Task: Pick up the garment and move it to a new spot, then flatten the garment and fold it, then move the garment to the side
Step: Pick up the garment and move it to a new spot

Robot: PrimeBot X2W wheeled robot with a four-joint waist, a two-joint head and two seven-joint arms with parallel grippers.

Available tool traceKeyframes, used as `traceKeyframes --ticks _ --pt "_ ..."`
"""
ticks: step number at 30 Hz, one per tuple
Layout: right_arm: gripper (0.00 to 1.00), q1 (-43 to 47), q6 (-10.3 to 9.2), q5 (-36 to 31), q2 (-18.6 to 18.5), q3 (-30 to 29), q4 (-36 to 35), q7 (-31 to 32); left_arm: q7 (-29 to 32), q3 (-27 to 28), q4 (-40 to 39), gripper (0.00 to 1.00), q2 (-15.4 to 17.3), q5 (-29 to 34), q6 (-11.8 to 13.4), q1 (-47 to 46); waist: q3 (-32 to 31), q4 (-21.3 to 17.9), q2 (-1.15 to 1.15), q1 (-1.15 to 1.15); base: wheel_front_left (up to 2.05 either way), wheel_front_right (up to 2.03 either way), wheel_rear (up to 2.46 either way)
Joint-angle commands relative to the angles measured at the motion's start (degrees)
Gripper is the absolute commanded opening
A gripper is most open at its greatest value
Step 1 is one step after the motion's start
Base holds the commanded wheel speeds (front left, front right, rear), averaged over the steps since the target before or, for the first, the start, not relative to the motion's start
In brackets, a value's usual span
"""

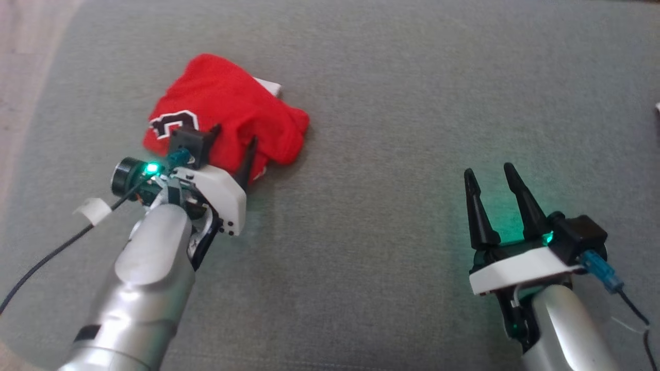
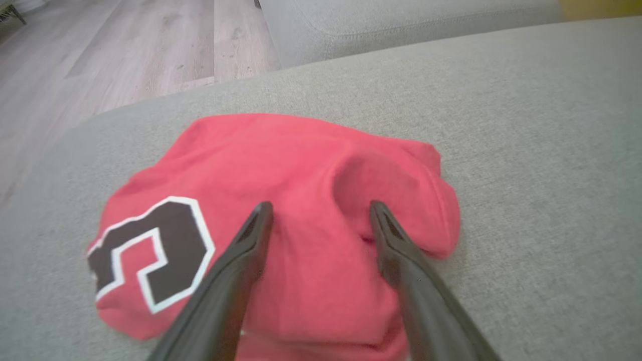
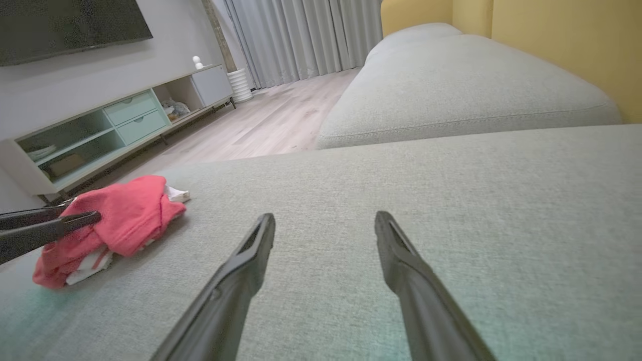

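Pick-up step, left gripper [image 1: 235,133] spread over crumpled red garment [image 1: 221,98], right gripper [image 1: 489,170] spread well apart; next, closing on cloth.

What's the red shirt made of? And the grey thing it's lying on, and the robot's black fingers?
Red garment: soft knit cloth, probably jersey or fleece; it bunches in rounded folds, matte.
Grey cushion: woven upholstery fabric; fine weave shows.
Right gripper's fingers: likely hard plastic, slight sheen.

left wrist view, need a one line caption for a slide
Open left tool over a bunched red garment with a black, white-edged figure, lying on a grey sofa cushion.
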Motion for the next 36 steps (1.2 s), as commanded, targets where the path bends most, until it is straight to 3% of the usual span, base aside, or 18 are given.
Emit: traceKeyframes --ticks 1,2,3,4,11,15,22,30,36 --pt "1.00 -1.82 0.39 -0.31 -0.02 1.29 -1.89 -0.63 -0.82 1.65 -0.59 1.00 2.01 -0.22 -0.23 -2.58 1.31 -1.45 0.00 -0.02 0.00 0.00 0.00" --pt "1.00 -1.98 0.39 -0.28 -0.02 1.28 -1.84 -0.63 -0.95 1.57 0.41 0.98 2.02 -0.51 -0.25 -3.02 1.41 -1.72 0.00 -0.02 0.00 0.00 0.00" --pt "1.00 -2.11 0.39 -0.24 -0.02 1.28 -1.77 -0.63 -1.19 1.37 1.24 0.20 2.04 -0.71 -0.26 -3.44 1.44 -1.90 0.00 -0.02 0.00 0.00 0.00" --pt "1.00 -2.20 0.39 -0.18 -0.02 1.26 -1.69 -0.63 -1.82 1.09 1.79 0.00 2.11 -0.86 -0.27 -3.92 1.37 -2.04 0.00 -0.02 0.00 0.00 0.00" --pt "1.00 -2.02 0.39 0.30 -0.02 1.77 -0.51 -0.63 -10.05 -1.01 -0.66 0.00 1.63 -5.42 -0.32 -7.08 -1.99 -2.90 0.00 -0.02 0.00 0.00 0.00" --pt "1.00 -1.50 0.39 0.98 -0.02 1.63 -0.07 -0.63 -11.25 -2.73 -5.97 0.00 2.06 -10.62 -0.33 -9.52 -4.76 -3.76 0.00 -0.02 0.00 0.00 0.00" --pt "1.00 -0.65 0.39 2.89 -0.02 1.89 0.27 -0.63 -5.80 -2.06 -16.16 0.00 3.27 -18.71 -0.33 -13.11 -7.92 -7.12 0.00 -0.02 0.00 0.00 0.00" --pt "1.00 -0.50 0.39 4.52 -0.02 2.66 0.00 -0.63 -2.01 -2.67 -20.75 0.00 3.84 -18.81 1.99 -12.17 -8.13 -11.72 0.00 -0.02 0.00 0.00 0.00" --pt "1.00 -1.51 0.39 4.83 -0.02 3.54 -0.69 -0.63 -1.10 -4.56 -22.49 0.00 1.35 -18.56 3.55 -11.15 -6.47 -15.94 0.00 -0.02 0.00 0.00 0.00"
